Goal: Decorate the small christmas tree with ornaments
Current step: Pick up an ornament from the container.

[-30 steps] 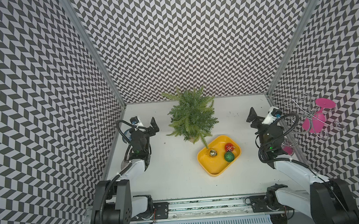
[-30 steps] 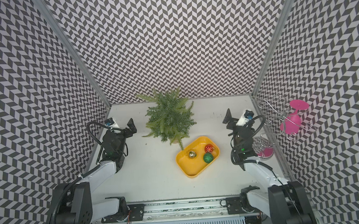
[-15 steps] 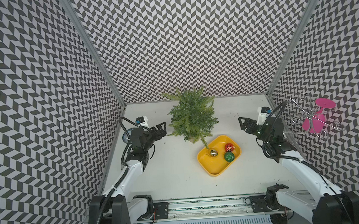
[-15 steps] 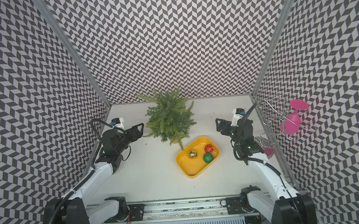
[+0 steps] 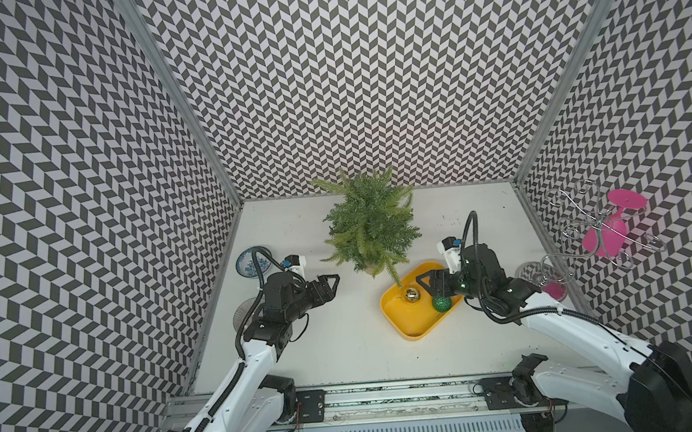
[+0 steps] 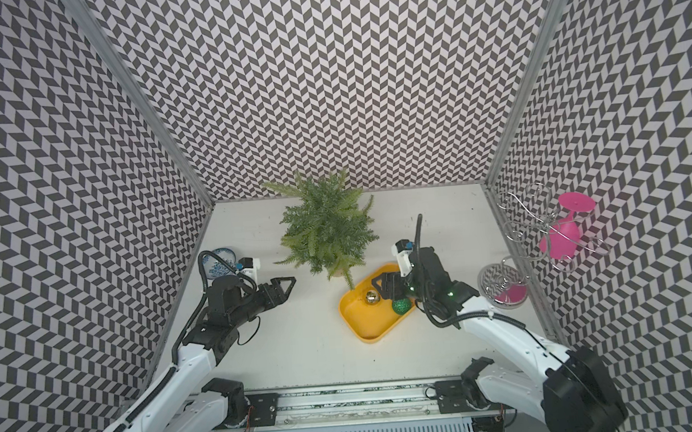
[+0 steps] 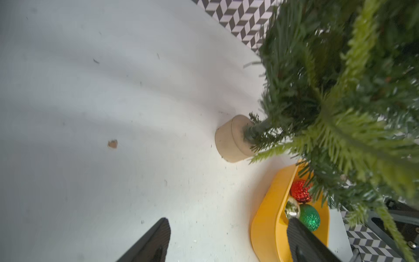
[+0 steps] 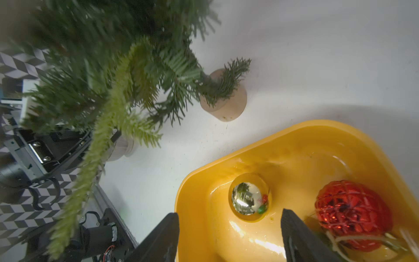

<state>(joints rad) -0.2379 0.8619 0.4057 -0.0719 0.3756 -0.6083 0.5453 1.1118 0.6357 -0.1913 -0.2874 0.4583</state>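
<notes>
The small christmas tree (image 5: 368,228) (image 6: 329,235) stands at the back middle on a pale round base (image 7: 229,140) (image 8: 226,102). In front of it to the right lies a yellow tray (image 5: 410,329) (image 6: 369,332) holding the ornaments: a gold one (image 5: 411,293) (image 8: 249,197), a green one (image 5: 441,303) (image 7: 309,217) and a red one (image 8: 350,213) (image 7: 299,191). My right gripper (image 5: 424,286) (image 8: 229,214) hovers open over the tray's far end, and in both top views it covers the red ornament. My left gripper (image 5: 332,286) (image 7: 227,221) is open and empty, left of the tree.
A blue patterned plate (image 5: 253,262) and a grey dish (image 5: 244,311) lie by the left wall behind my left arm. A wire rack with pink glasses (image 5: 603,228) stands at the right wall, above a clear round glass dish with a pink middle (image 5: 542,280). Patterned walls close in three sides.
Both arms swung in from the side walls toward the middle. The right gripper came over the tray and its jaws narrowed. The left gripper now points at the tree.
</notes>
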